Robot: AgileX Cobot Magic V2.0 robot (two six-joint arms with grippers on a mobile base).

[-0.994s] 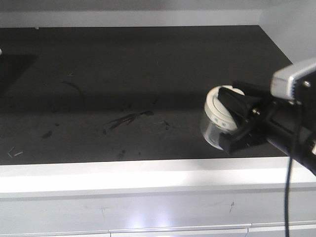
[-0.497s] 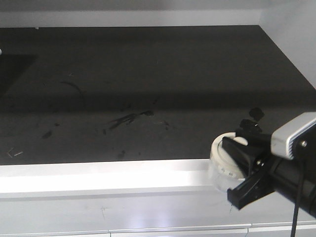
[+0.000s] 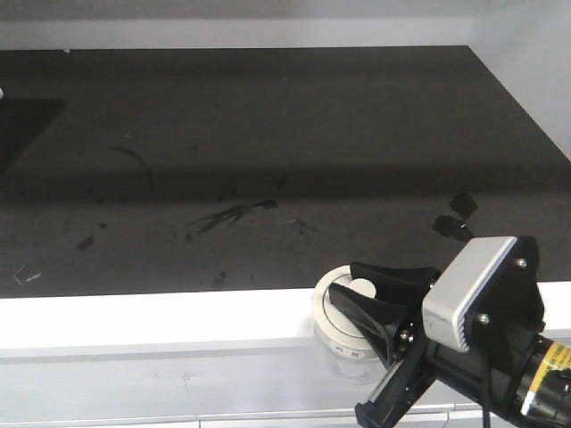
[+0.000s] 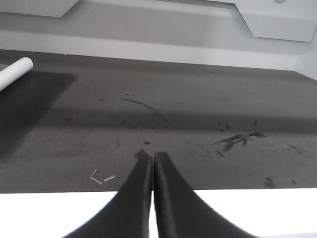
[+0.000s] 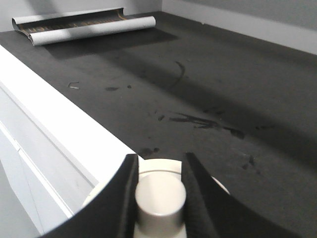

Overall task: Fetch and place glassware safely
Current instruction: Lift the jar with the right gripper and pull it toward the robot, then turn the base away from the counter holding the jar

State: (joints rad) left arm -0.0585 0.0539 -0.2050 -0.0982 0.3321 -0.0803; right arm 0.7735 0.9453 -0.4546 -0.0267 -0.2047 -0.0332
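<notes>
1. Right pincer (image 3: 361, 294) is clamped on the knob (image 5: 159, 198) of the jar (image 3: 348, 352) lid (image 3: 330, 312). In the wrist view its fingers (image 5: 121, 198) press the knob from both sides.
2. Jar sits at the desk (image 3: 268, 134) front edge, right of centre, overlapping the white lip and the cabinet face below. Looks off the dark top. Can't tell if it touches anything.
3. Axis approx upright: lid on and facing up, glass body hanging below the grip. Pincer reaches in from the right-front.
4. Contents: nothing seen through the glass, but the view is dim.
5. Left pincer (image 4: 151, 166) has its tips together and holds nothing. It faces the desk's left-front part, no jar in its view. Right arm is nearer.
6. Judgement: carry phase. Grip is on the knob only, so the lid may pull off or the jar may swing. Next move wants slow, level travel and a base-first set-down.
</notes>
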